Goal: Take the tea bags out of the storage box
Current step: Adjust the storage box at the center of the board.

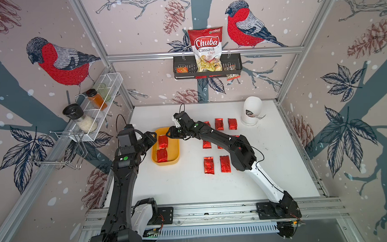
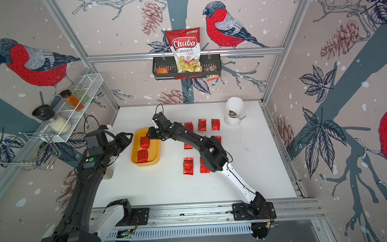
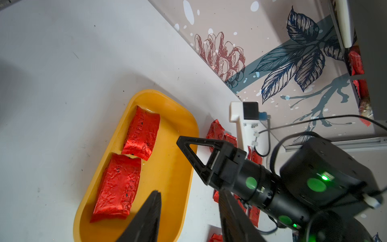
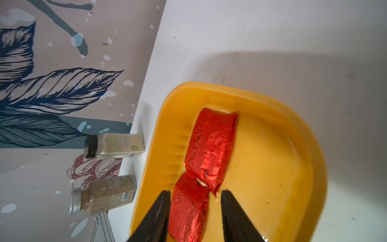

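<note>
Here, a storage box with two tea bags inside.
On the white table the mustard-yellow box sits toward the left. The right gripper hovers over its far end, jaws apart and empty. The left gripper hangs by its left rim, fingers spread (nothing held). Loose tea bags lie in rows to the right.
</note>
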Motion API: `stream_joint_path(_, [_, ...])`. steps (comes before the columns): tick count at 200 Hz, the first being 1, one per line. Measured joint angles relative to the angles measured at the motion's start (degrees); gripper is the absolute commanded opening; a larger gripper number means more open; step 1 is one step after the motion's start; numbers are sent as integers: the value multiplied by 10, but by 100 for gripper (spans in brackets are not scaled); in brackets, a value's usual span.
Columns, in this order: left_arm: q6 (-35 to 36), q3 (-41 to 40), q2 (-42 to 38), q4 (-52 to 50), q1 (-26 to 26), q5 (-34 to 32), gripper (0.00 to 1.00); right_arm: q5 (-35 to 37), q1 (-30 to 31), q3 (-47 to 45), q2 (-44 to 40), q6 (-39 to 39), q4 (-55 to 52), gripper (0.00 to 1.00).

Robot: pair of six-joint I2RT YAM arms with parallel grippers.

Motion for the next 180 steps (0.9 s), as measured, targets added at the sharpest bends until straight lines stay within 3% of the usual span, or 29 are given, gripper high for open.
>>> stream_joint_path(101, [21,-79,-16,8,0,-33,50,2,12,23,40,15,12,44])
stream_joint_path(180, [37,-124,130,87,-14,-108,50,18,12,14,21,-4,-19,44])
